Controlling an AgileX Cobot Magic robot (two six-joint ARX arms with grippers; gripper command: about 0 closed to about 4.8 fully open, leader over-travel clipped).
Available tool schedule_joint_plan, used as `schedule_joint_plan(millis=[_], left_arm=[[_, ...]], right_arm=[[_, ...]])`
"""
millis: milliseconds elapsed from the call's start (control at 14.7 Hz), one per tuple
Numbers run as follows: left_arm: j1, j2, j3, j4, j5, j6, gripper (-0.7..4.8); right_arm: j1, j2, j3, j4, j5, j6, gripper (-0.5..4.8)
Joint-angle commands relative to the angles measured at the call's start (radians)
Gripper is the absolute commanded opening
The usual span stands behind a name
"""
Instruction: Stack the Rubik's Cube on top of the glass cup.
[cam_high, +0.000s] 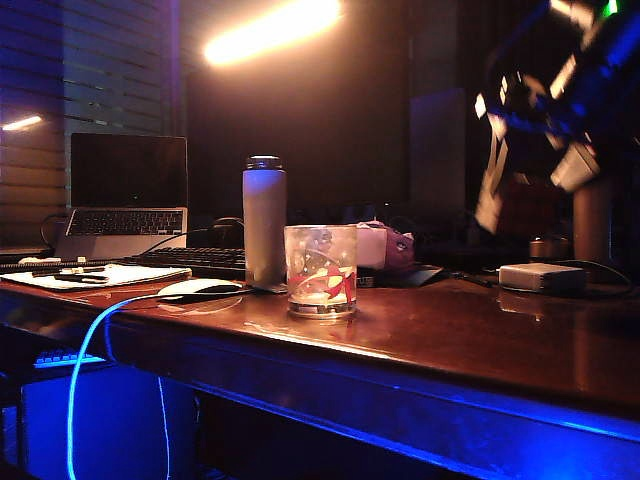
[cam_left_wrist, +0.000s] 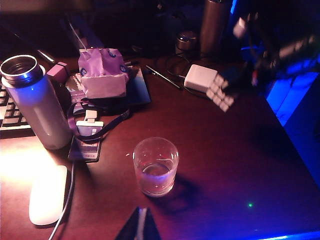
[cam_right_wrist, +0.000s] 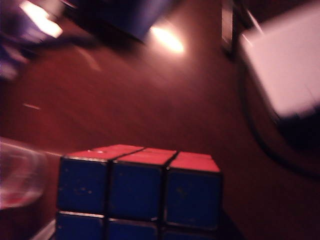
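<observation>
The Rubik's Cube (cam_right_wrist: 140, 192) fills the near part of the right wrist view, blue face toward the camera and red face on top, held by the right gripper (cam_high: 535, 150), whose fingers do not show there. In the exterior view that gripper is a motion-blurred shape raised above the right end of the table (cam_high: 480, 340), the cube a pale blur in it. The left wrist view catches the cube (cam_left_wrist: 220, 93) in the air over a white box (cam_left_wrist: 201, 77), well apart from the glass cup (cam_left_wrist: 155, 166).

The glass cup stands upright near the table's front edge, nothing on it. Just beside it are a tall bottle (cam_left_wrist: 35, 102) and, nearer the edge, a white mouse (cam_left_wrist: 47, 194). Behind lie a keyboard (cam_high: 195, 260), a laptop (cam_high: 127, 195) and a crumpled pink pack (cam_left_wrist: 102, 72).

Of the left gripper (cam_left_wrist: 140, 227) only a dark tip shows, near the cup; it is fully shut, on nothing.
</observation>
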Motion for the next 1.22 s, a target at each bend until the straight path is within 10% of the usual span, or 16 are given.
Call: schedule_joint_plan(millis=[68,1225], left_arm=[[0.000,-0.002,0.006,0.023,0.009,-0.003,-0.03],[0.000,-0.002,0.006,0.034,0.011,-0.007,-0.03]], right_arm=[[0.028,-0.008,0.104,-0.034,-0.034,-0.033,1.56],[0.325,0.209,0.451,-0.134,-0.062,-0.212,1.56]])
